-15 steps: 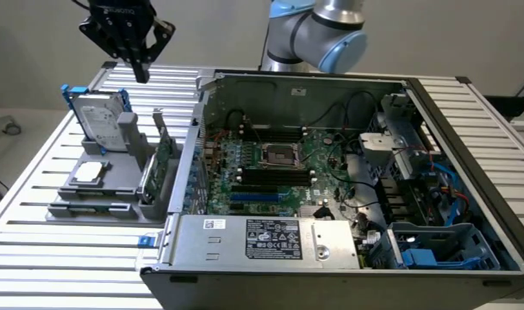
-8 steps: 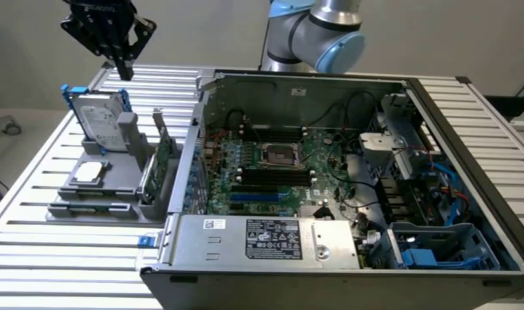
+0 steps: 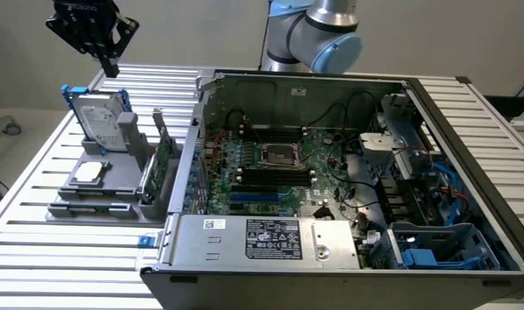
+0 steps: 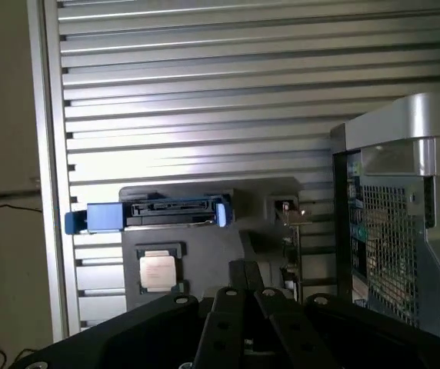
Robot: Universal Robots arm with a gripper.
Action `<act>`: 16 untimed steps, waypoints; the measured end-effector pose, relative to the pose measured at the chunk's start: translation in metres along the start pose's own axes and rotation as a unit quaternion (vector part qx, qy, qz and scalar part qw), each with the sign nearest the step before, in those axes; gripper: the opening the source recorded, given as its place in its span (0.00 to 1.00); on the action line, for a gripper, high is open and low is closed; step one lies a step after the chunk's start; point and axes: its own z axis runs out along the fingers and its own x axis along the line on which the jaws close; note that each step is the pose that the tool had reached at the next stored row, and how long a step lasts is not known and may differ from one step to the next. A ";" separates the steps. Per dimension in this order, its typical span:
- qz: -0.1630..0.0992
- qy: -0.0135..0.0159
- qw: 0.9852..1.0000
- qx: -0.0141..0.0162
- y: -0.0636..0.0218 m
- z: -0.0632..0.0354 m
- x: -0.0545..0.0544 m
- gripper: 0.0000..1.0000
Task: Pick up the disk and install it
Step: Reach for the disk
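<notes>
The disk (image 3: 102, 119) stands on edge in a grey rack (image 3: 73, 192) on the tabletop (image 3: 38, 258), beside the open computer case (image 3: 305, 97), leaving its top edge free for a grasp from above; the tool (image 3: 111, 64) hangs over it, closed and empty

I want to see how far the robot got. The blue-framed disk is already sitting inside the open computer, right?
No. The disk stands upright in the grey holder beside the open computer, not inside it. The exterior view shows this, with the empty gripper up above it.
</notes>
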 end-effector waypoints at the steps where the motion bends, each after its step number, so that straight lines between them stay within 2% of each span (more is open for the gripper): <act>1: 0.000 0.000 1.000 0.000 0.0018 0.0010 0.004 0.11; 16: 0.000 0.000 1.000 0.000 0.0234 0.0142 0.069 0.11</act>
